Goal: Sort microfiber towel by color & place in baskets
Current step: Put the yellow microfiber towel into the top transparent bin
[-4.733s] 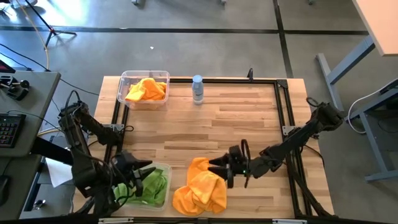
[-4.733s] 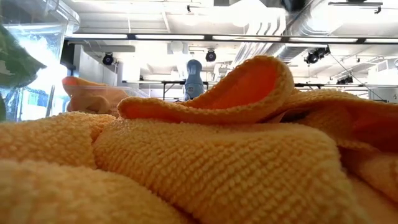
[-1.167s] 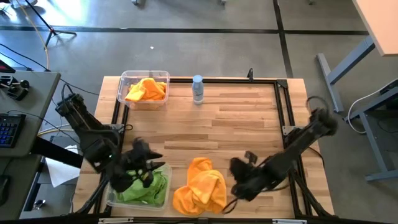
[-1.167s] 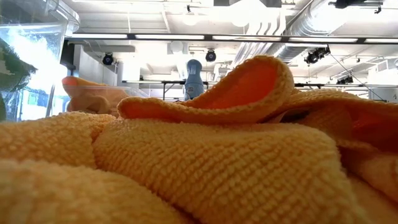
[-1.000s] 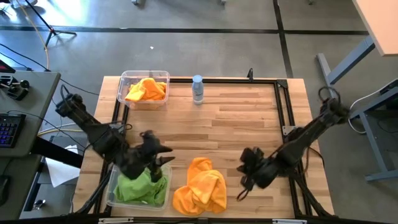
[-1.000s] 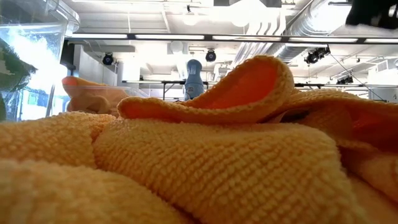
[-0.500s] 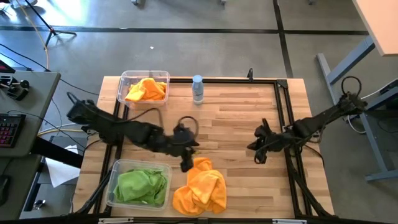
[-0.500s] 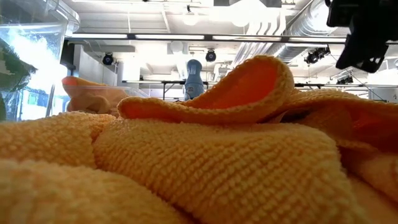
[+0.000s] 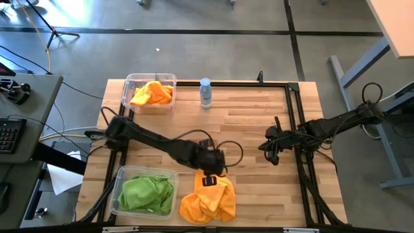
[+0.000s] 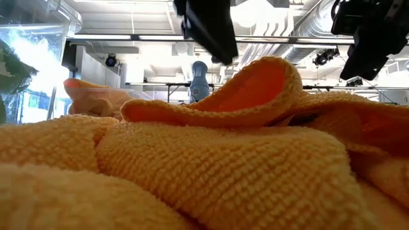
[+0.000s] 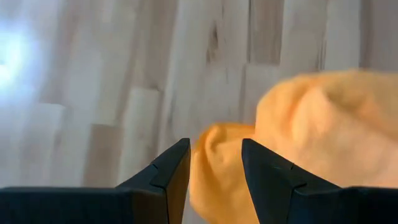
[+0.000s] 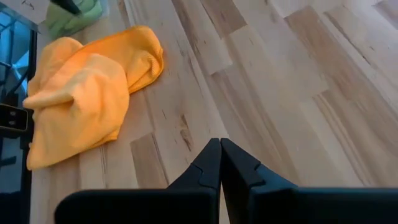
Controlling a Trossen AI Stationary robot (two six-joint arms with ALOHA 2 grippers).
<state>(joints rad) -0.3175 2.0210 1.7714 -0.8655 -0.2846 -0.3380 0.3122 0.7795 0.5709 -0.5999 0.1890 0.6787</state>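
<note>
While the overhead camera takes in the whole table, each other view adds or loses something:

High view: the loose orange towel (image 9: 208, 197) lies bunched at the table's (image 9: 259, 123) near edge, just beside the near basket (image 9: 119, 197) holding green towels (image 9: 147, 194); the far basket (image 9: 150, 77) at the far left corner holds an orange cloth (image 9: 152, 92), with a water bottle (image 9: 206, 92) near it.

Left gripper (image 9: 210, 173): reached across, hovering over the loose towel's far end; its wrist view shows the fingers (image 11: 168, 171) parted a moderate way, empty, orange pile under the gap.

Right gripper (image 9: 270, 146): well apart from the towel, over bare wood toward the right; its wrist view shows the fingers (image 12: 211, 163) pressed together, holding nothing.

Low view: about the lower half filled by orange towel, with a raised fold at top; both grippers show only as dark shapes cut off by the upper edge.

Hidden: whether the loose pile is one cloth or several cannot be told.

Towel axis: the heap runs roughly from near-left to far-right, its narrower end toward the left gripper.
</note>
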